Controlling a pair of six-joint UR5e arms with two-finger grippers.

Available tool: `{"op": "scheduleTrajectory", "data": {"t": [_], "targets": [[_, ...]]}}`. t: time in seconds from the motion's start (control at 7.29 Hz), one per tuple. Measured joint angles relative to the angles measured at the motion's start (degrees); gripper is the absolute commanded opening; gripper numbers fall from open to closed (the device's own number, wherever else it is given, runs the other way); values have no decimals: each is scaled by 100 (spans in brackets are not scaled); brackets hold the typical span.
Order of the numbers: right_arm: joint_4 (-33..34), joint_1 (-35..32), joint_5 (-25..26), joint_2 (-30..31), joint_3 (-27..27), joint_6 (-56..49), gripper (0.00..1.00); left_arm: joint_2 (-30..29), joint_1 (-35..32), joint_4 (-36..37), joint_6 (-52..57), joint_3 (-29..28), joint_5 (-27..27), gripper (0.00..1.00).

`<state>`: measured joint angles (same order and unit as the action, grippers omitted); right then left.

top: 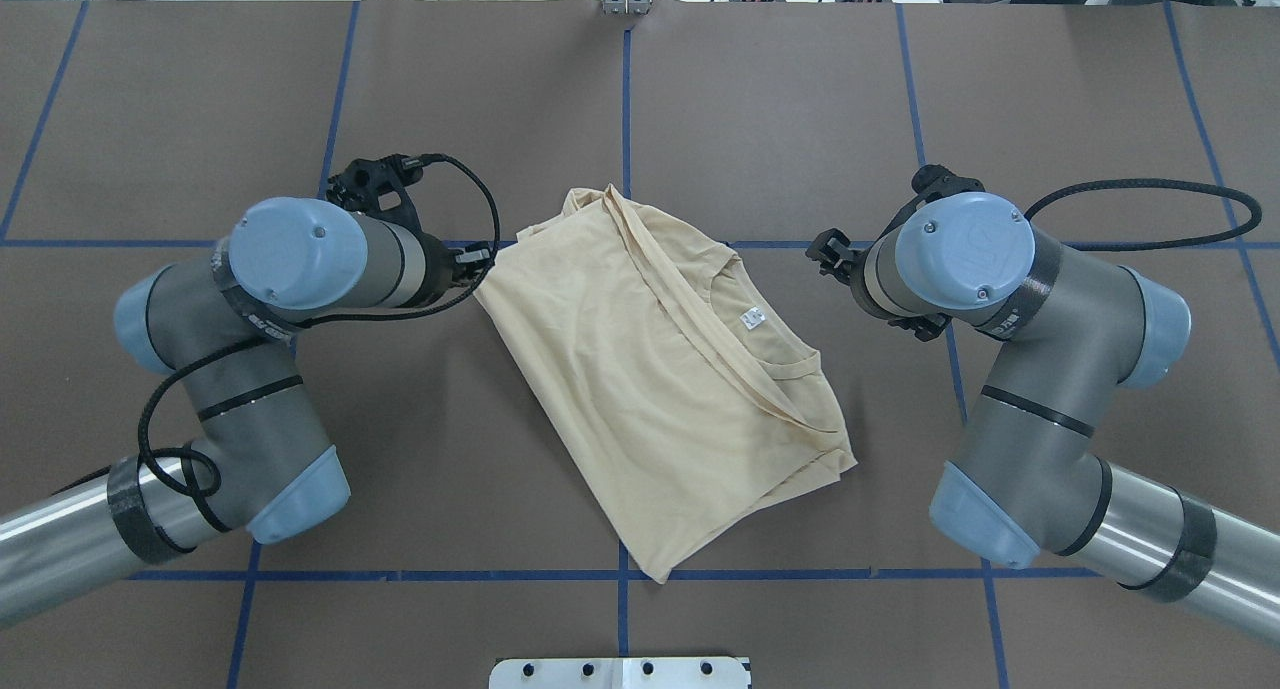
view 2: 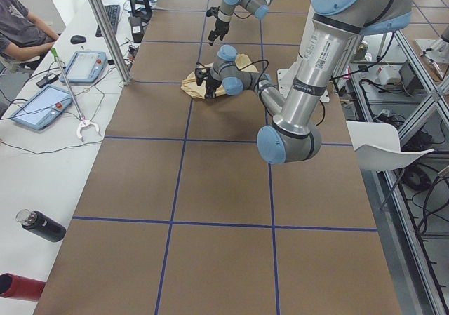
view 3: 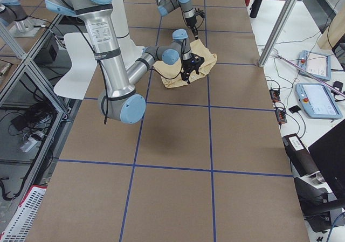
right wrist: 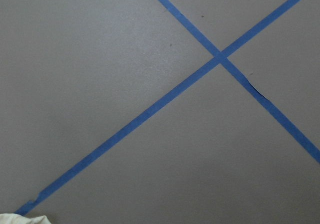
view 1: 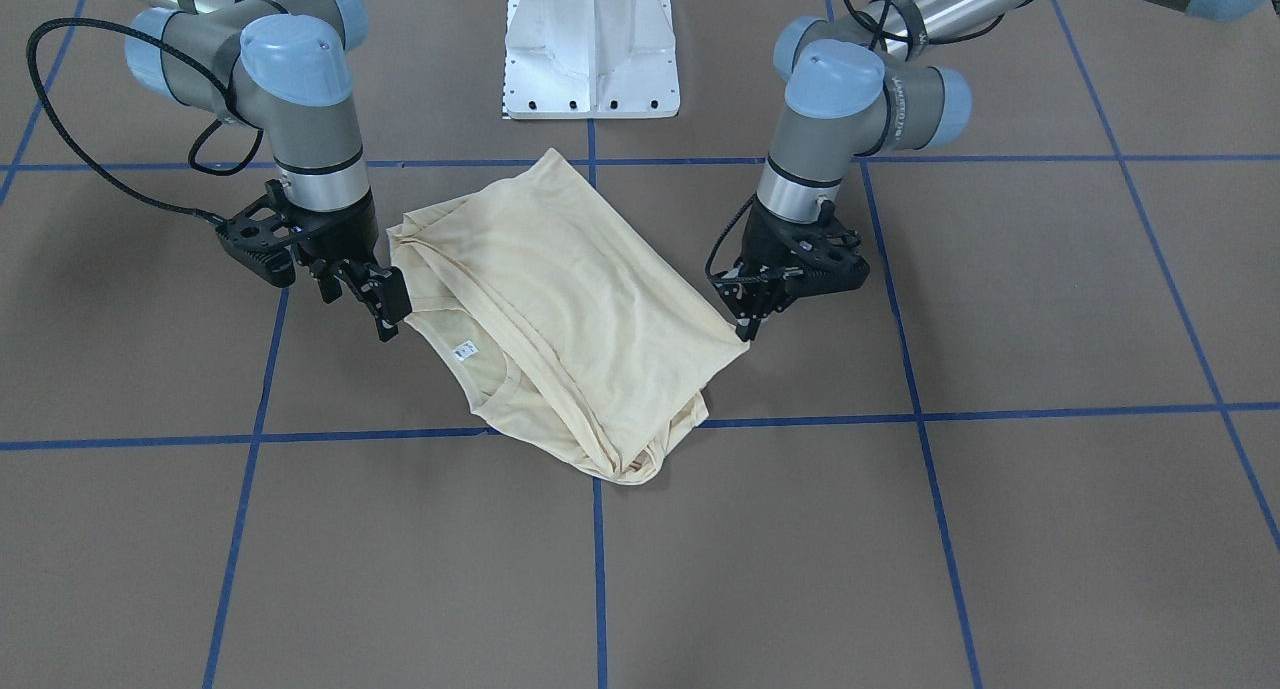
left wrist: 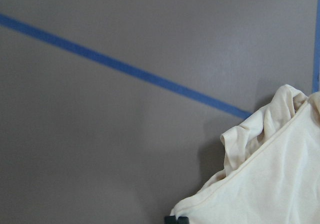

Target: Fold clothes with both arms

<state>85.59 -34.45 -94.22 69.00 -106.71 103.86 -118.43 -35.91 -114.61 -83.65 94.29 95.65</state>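
You have bare brown blue-taped surface all along the operators' side and out past either wrist, which is wide, flat room. The middle is filled by the folded pale yellow shirt. The left tool touches its corner, and the right tool sits just beside its opposite edge. Behind the shirt stands the white pedestal base, near but apart, leaving only a narrow strip. Black looped cables hang beside each wrist.

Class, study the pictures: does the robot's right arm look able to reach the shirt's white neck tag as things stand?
Probably yes. The right gripper hangs just beside the T-shirt, the neck tag lies uncovered near that edge, and nothing stands between them.
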Motion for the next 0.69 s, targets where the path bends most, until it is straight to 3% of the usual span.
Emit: {"op": "scheduleTrajectory", "data": {"t": [0.27,0.41,0.55,0.69], "targets": [[-8,10,0,-27,-16,11,100,-631,-472,-922,285,-1349,-2,0],[-11,30,0,-75,-21,26,100,-1010,-637,-1408,428,-2126,-2,24],[-11,82,6,-157,-29,45,100,-1269,-790,-1680,618,-2644,-2,36],[-12,168,24,-257,-37,63,100,-1384,-886,-1788,744,-2888,0,41]]}}
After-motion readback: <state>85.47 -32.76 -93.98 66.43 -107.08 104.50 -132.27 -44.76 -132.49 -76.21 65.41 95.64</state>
